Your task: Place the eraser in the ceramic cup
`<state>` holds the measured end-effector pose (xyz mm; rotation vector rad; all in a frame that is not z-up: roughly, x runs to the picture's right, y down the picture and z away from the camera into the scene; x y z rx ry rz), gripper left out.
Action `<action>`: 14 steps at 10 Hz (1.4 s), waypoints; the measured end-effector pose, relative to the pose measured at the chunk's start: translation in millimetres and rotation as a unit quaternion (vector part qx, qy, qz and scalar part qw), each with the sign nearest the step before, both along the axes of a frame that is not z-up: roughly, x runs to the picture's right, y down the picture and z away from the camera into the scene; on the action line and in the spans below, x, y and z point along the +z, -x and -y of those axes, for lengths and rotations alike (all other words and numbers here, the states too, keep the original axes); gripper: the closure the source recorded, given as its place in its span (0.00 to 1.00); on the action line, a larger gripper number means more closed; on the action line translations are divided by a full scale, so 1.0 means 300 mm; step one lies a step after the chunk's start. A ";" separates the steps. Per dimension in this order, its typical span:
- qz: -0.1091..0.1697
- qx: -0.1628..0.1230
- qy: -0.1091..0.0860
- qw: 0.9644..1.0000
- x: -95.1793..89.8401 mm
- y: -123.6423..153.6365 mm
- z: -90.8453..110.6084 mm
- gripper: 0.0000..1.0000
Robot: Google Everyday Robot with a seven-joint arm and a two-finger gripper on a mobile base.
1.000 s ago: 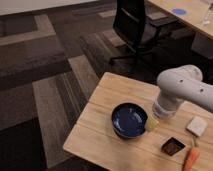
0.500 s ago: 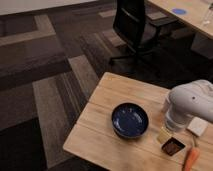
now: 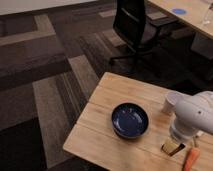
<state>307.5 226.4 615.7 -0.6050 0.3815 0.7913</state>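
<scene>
Camera view only, single arm [image 3: 197, 117] coming in from the right edge.

- End effector [image 3: 175, 140] sits low over the near-right part of the desk [image 3: 115, 90], right on top of the eraser [image 3: 172, 148]. The white wrist housing partly blocks the tip, so spread or clamped: cannot tell.
- The eraser is directly under the end effector, dark block with a tan gripper finger in front of its left. It looks to be resting on the desk. Contact vs. small gap: cannot tell.
- The eraser is squarish, so there's no real long axis to align to. Any square-on approach should do.
- Ceramic cup [image 3: 171, 102] is beyond the end effector, further up the desk and about in line with it, upright, mouth open. It is close to the arm's upper body and apart from the eraser.
- Blue bowl [image 3: 130, 120] is left of the end effector, clear of both the eraser and the cup.
- Orange carrot-shaped piece [image 3: 191, 160] is just right of and nearer than the end effector, close to the eraser. That's the clutter risk on closing.

Judgement: this is the grasp stage and the eraser is not in the cup. The key relation is a straight run from the eraser away to the cup. That needs a lift high enough to clear the rim, then a centred drop, since the eraser is about as wide as the cup mouth.
</scene>
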 end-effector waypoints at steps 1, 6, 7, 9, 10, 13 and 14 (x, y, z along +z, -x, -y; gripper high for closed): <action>0.004 0.001 0.001 1.000 -0.001 -0.006 -0.005 0.50; 0.011 0.040 0.007 0.999 -0.054 -0.030 0.089 1.00; 0.018 0.028 0.004 0.999 -0.070 -0.056 0.193 1.00; -0.024 -0.009 -0.038 0.999 -0.125 -0.189 0.531 1.00; -0.036 -0.010 -0.049 0.998 -0.138 -0.213 0.594 1.00; -0.043 -0.010 -0.055 0.998 -0.146 -0.226 0.626 1.00; -0.043 -0.008 -0.054 0.998 -0.146 -0.226 0.625 1.00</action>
